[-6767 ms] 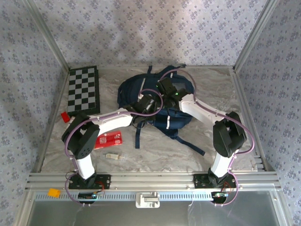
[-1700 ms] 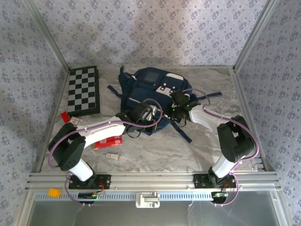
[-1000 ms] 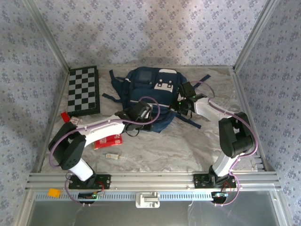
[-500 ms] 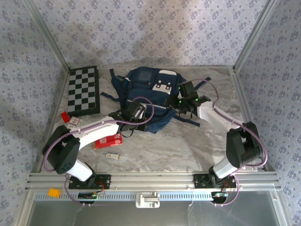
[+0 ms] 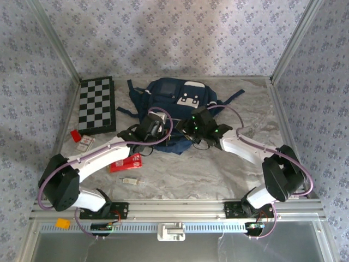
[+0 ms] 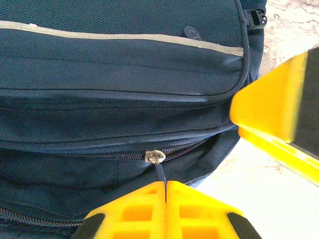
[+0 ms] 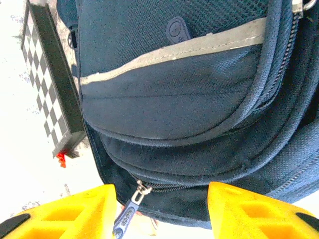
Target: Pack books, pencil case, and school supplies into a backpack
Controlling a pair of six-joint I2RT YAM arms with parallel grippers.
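- Right now the backpack (image 5: 173,112) lies flat in the far middle of the table (image 5: 229,174), between your two arms.
- It is navy fabric with pale grey trim stripes, and its front pocket with the pale buckle patches (image 5: 188,99) faces up.
- Its long axis runs roughly near to far. The zipped edge faces the arm bases and dark straps trail out at the far left and far right.
- Your left gripper (image 6: 165,185) is clamped tight on the thin dark zip pull (image 6: 160,172), just below the metal slider on the near seam.
- Your right gripper (image 7: 160,199) has its yellow jaws apart and holds nothing. A second zip tab (image 7: 127,210) hangs between them, close to the left-hand finger.
- From above, both grippers sit at the pack's near edge, the left gripper (image 5: 148,127) just beside the right gripper (image 5: 188,129).
- The red pencil case (image 5: 125,162) lies flat under your left forearm, near the pack but apart from it.
- The small pale stick (image 5: 130,180) lies just nearer than the pouch.
- The chequered board (image 5: 97,105) sits left of the pack.
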